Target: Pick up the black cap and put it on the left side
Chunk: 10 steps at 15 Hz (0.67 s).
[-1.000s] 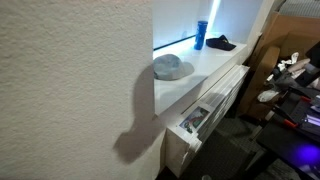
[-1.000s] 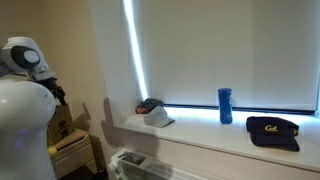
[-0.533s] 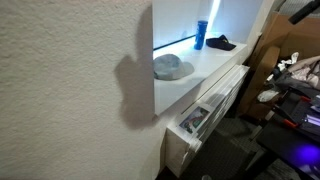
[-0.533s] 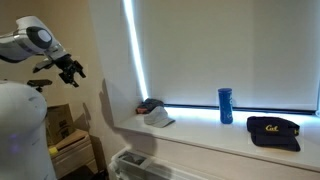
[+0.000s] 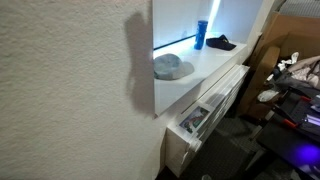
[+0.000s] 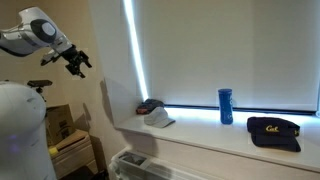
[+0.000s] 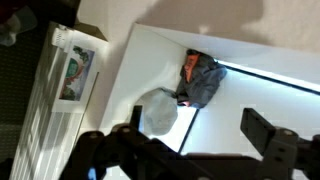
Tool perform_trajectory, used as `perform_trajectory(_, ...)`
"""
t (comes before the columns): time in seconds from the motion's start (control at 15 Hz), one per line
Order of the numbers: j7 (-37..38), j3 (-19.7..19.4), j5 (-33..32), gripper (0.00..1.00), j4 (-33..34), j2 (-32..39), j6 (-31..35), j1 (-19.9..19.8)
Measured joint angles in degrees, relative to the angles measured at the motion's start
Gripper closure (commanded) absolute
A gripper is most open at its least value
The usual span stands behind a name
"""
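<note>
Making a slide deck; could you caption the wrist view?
Open gripper looks down on the white windowsill, a grey cap resting on it.

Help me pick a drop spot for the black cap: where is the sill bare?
The widest bare stretch of the sill lies between the grey cap and the blue bottle. Only a narrow strip separates the grey cap from the wall. The bottle and black cap stand closer together.

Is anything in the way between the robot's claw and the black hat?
Yes. In an exterior view the gripper hangs beyond the left end of the windowsill, and the black cap lies at its right end. Between them on it stand the grey cap and the upright blue bottle.
</note>
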Motion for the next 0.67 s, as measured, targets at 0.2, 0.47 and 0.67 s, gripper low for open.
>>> perform_trajectory(0.2,-0.65,-8.93,-0.63,0.0,0.59,-3.32,1.69,-1.83)
perform_trajectory(0.47,-1.21,-19.69,-0.65,0.0,0.5,-5.96,4.26,-6.21)
perform_trajectory(0.67,0.52,-22.01,0.45,0.0,-0.46,-5.11,6.67,-9.33)
